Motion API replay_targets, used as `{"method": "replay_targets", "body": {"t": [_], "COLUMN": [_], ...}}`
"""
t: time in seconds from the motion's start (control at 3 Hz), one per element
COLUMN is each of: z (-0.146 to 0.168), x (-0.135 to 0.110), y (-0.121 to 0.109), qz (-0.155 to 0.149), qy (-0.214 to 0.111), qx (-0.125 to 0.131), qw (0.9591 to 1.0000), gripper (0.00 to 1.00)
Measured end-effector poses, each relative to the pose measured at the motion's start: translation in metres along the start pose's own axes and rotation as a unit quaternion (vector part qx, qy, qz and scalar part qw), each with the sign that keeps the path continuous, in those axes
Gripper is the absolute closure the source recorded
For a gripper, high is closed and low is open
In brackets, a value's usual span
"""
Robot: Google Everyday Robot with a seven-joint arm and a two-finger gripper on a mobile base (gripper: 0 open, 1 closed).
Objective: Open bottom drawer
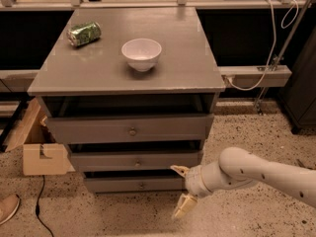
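The bottom drawer (133, 184) is the lowest of three grey drawers in the cabinet, with a small round knob (141, 185) at its middle. A dark gap shows above its front. My gripper (180, 191) is open, at the end of the white arm coming in from the right. It hangs low in front of the cabinet's right corner, beside the right end of the bottom drawer. One finger (179, 170) points up-left and the other (183, 206) points down toward the floor. It holds nothing.
A white bowl (141, 53) and a crushed green can (84, 34) sit on the cabinet top (192, 58). A cardboard box (37, 149) stands on the floor to the left. A shoe (7, 209) shows at the lower left. Cables and a rail (256, 75) run at the right.
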State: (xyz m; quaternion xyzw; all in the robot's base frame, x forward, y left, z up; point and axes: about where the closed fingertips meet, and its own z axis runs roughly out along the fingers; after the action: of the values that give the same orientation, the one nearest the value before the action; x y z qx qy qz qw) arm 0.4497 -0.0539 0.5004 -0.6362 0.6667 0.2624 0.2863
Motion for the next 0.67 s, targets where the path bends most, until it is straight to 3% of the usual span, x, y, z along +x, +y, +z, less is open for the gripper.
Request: {"method": "replay_targets", "body": {"t": [0.33, 0.67], "z": [0.0, 0.028], "x": [0.0, 0.009], "y": [0.0, -0.005], "qz": [0.0, -0.007], "qy": [0.0, -0.001], "qx": [0.0, 0.0], "qw": [1.0, 1.0], "gripper": [0.0, 0.0]}}
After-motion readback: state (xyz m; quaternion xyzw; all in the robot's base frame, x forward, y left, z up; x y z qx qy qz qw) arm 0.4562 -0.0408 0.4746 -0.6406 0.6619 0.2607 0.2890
